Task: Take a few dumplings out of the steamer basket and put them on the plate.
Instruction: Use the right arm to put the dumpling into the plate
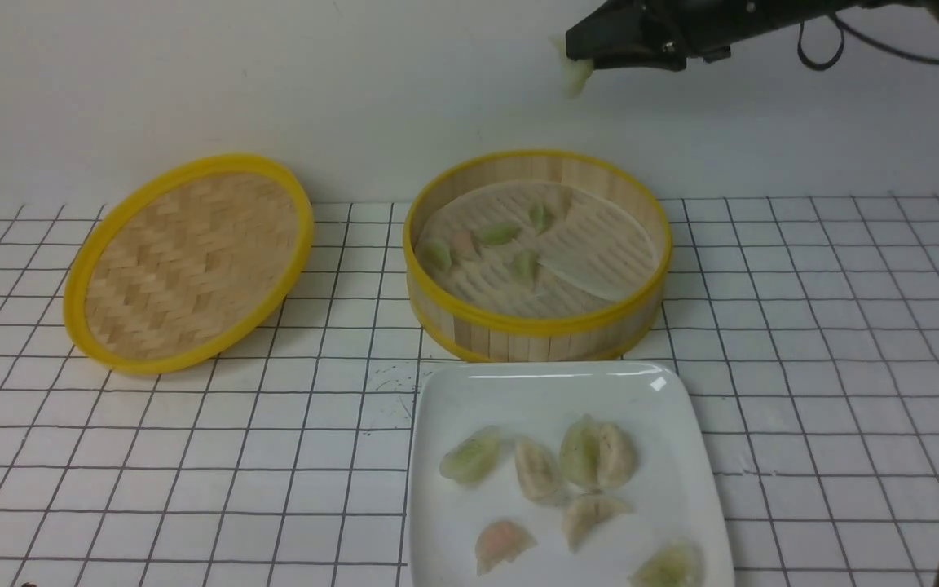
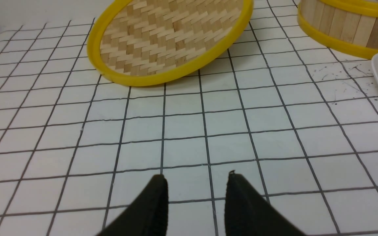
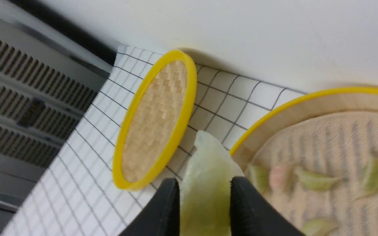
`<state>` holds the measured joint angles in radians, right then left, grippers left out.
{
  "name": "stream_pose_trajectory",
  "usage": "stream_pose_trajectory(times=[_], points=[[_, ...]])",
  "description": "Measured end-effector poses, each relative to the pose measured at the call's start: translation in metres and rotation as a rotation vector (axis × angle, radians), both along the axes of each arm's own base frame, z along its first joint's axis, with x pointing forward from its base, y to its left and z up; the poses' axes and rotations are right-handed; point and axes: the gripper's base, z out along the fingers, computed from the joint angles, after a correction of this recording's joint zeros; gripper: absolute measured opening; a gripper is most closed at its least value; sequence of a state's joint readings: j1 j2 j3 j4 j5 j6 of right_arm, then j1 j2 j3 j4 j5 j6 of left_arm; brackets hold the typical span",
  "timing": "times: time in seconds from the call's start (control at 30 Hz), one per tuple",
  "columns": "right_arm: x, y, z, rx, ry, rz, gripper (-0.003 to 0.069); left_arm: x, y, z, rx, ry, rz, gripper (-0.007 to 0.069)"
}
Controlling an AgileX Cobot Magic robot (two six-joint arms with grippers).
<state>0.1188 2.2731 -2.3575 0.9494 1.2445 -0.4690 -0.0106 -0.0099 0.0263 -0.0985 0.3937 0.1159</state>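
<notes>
A pale green dumpling [image 1: 574, 75] is pinched between the jaws of the right gripper [image 1: 582, 57] and held high in the air above the steamer basket [image 1: 535, 330]. Six more basket dumplings [image 1: 500, 234] are seen on the paper liner [image 1: 600, 269], clustered toward 9 o'clock. The plate [image 1: 535, 391] is set just beside the basket at its 6 o'clock, with several plated dumplings [image 1: 536, 469] spread across it. The woven lid [image 1: 188, 261] is tilted at the basket's 9 o'clock. The left gripper [image 2: 197, 177] is held low over the grid mat [image 2: 189, 124], jaws parted, released.
</notes>
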Motion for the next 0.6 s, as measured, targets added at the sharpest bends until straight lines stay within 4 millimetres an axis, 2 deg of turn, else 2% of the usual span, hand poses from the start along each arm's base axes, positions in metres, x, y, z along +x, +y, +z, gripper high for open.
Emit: stream_pose_trajectory(times=[0.33,0.6], points=[[0.001,-0.020,0.004,-0.235,-0.327,0.156,0.0184,0.000,0.000,0.000,0.000,0.000,0.000,0.0225],[0.005,-0.039,0.004,-0.274,-0.371,0.151,0.0184,0.000,0.000,0.000,0.000,0.000,0.000,0.0225]])
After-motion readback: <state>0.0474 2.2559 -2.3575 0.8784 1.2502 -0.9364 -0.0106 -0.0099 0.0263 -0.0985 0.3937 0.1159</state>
